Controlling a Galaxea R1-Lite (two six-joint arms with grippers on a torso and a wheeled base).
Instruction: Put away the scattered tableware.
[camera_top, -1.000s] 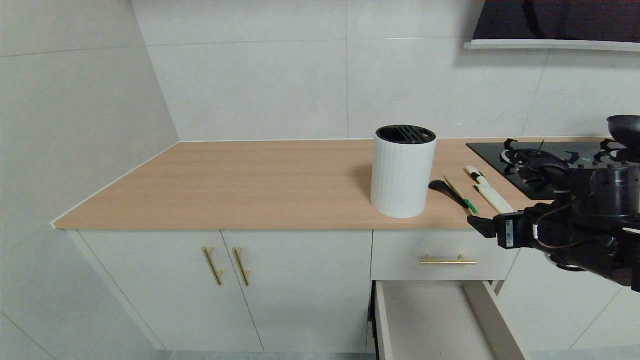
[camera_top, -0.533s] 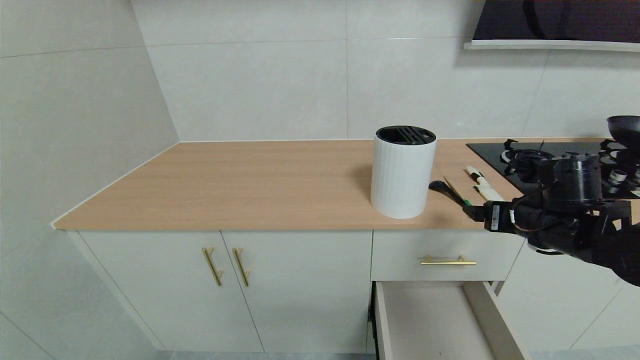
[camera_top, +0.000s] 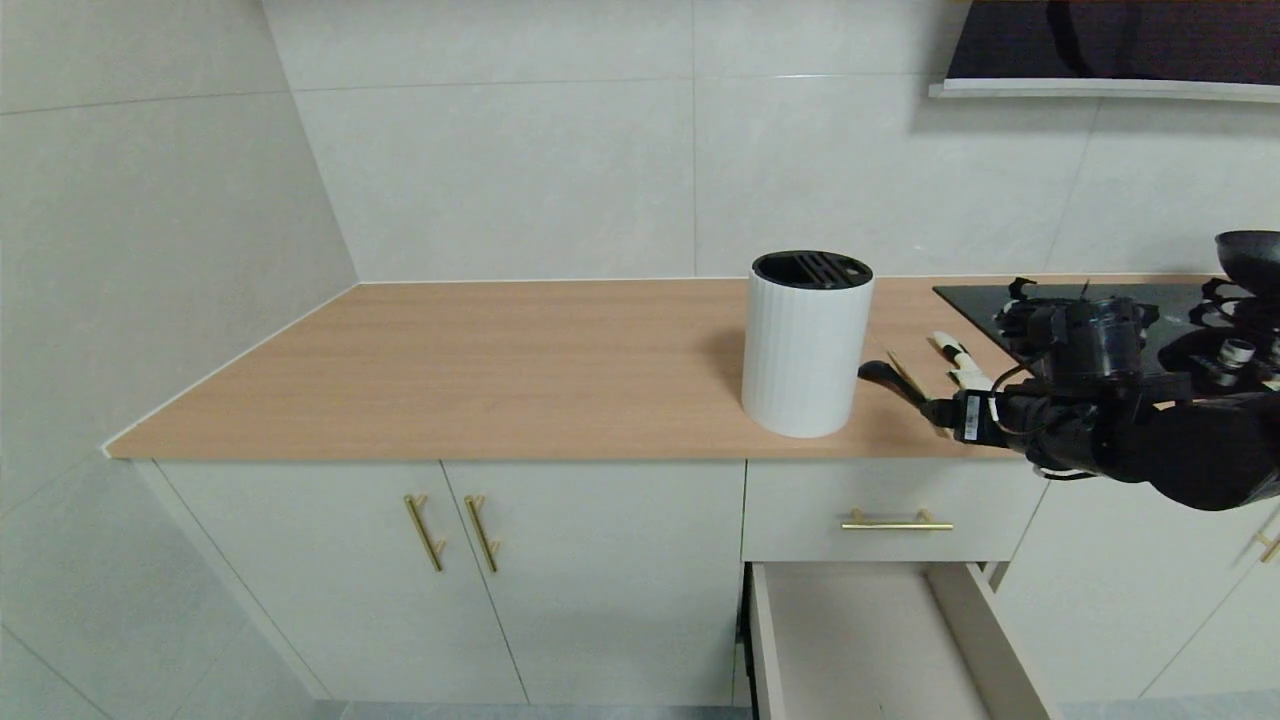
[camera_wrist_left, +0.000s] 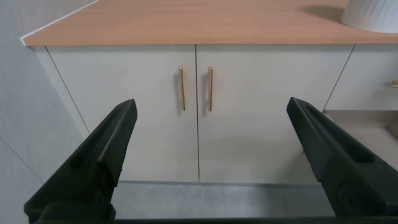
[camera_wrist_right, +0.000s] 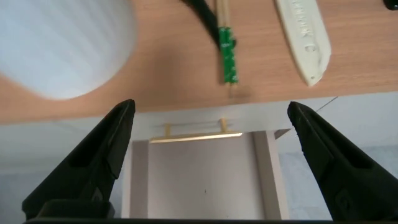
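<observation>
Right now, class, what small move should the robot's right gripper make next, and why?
Probably lower the open right gripper a little onto the green-tipped wooden chopsticks. Its fingers stand spread above the wooden counter edge, the chopsticks lie between them ungrasped, and the tall white ribbed holder stands close beside.

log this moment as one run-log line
right gripper open near chopsticks | left gripper open, facing cabinet doors | black spoon, white knife on counter beside white holder | lower drawer open
</observation>
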